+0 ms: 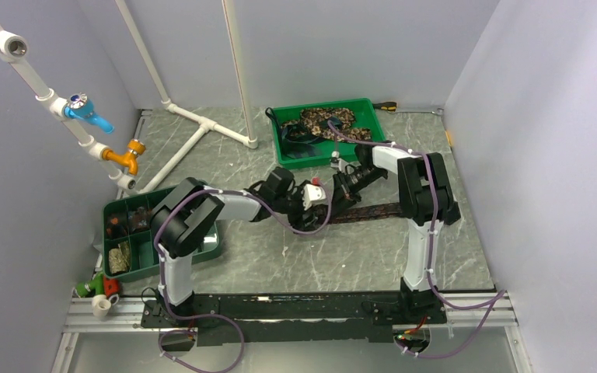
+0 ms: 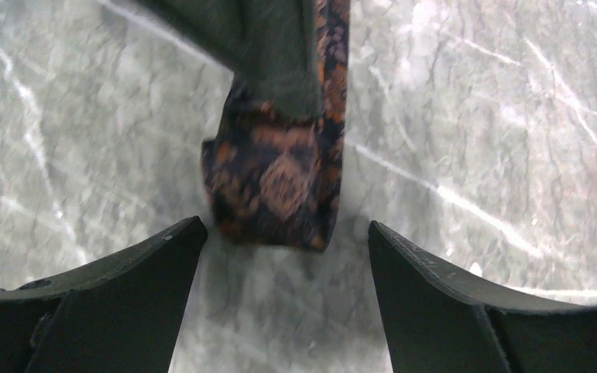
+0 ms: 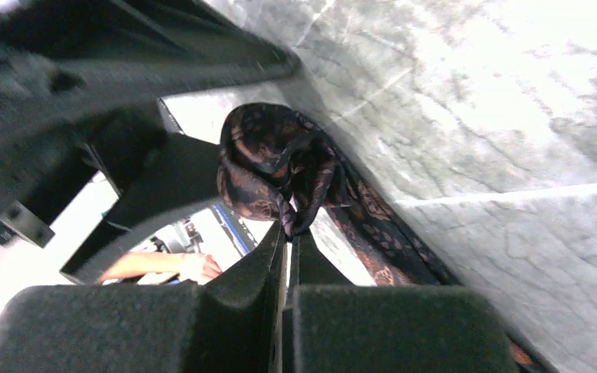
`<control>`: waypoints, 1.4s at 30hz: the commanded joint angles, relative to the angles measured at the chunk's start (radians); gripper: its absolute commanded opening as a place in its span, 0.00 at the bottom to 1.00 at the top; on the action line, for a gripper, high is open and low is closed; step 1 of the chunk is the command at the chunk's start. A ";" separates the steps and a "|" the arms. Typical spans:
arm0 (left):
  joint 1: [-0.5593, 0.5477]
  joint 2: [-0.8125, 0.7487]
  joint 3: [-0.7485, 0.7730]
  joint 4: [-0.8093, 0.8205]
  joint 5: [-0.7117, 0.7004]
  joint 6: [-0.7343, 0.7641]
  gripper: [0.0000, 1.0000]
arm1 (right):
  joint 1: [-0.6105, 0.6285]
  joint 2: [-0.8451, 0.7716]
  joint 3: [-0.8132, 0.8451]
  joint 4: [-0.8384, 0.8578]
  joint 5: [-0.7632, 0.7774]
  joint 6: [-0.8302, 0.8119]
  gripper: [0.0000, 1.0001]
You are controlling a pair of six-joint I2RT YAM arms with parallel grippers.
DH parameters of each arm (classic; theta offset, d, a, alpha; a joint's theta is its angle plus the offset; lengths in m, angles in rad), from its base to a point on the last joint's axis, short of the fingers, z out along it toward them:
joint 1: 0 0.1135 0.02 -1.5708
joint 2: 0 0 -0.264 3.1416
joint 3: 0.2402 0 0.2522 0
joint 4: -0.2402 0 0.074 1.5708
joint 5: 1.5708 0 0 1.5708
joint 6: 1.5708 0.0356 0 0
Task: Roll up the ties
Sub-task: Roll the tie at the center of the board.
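The grey marbled table (image 1: pixel 280 264) lies under both of my claws, which meet near its middle. Beyond my right claw (image 3: pixel 288 233), at the far side, stands a green tray (image 1: pixel 319 162) with mottled ties (image 1: pixel 326 118) heaped in it. Well off to the outer side of my left claw (image 2: pixel 286 227) sits a green compartment bin (image 1: pixel 148 272) with small things in its sections that I cannot make out. The dark brown tie (image 1: pixel 373 210) I am working on lies flat on the table, one long stretch running away under my right arm and its other end gathered between my two claws. My right claw is clamped on that end: its fingers are pressed together on a fold of the fabric, and a loose curl of tie stands just past the tips. My left claw is spread wide, holding nothing; the folded, orange-patterned end of the tie lies on the table just ahead of its fingertips (image 2: pixel 190 233), in line with the gap and touching neither finger.
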 commanded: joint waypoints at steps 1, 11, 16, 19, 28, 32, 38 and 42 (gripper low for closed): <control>0.052 -0.044 -0.053 0.049 0.086 0.044 0.86 | -0.005 0.038 0.053 -0.070 0.058 -0.092 0.00; 0.022 0.062 0.085 0.023 0.115 0.064 0.89 | -0.005 0.053 0.085 -0.141 0.048 -0.163 0.00; -0.009 0.096 0.114 0.014 0.128 0.059 0.91 | -0.001 0.044 0.077 -0.143 0.018 -0.157 0.00; -0.015 0.123 0.146 -0.023 0.132 0.055 0.90 | -0.001 0.041 0.070 -0.130 0.018 -0.146 0.00; -0.032 0.115 0.111 -0.091 0.052 0.075 0.50 | 0.001 0.026 0.071 -0.132 0.004 -0.141 0.00; -0.021 0.070 0.043 -0.151 0.045 0.168 0.36 | 0.001 0.023 0.060 -0.131 -0.006 -0.124 0.00; -0.011 0.012 -0.044 -0.192 0.052 0.256 0.37 | 0.015 0.056 0.061 -0.094 0.025 -0.098 0.00; -0.001 0.026 -0.022 -0.185 0.032 0.207 0.39 | 0.032 0.081 0.037 -0.083 0.052 -0.109 0.00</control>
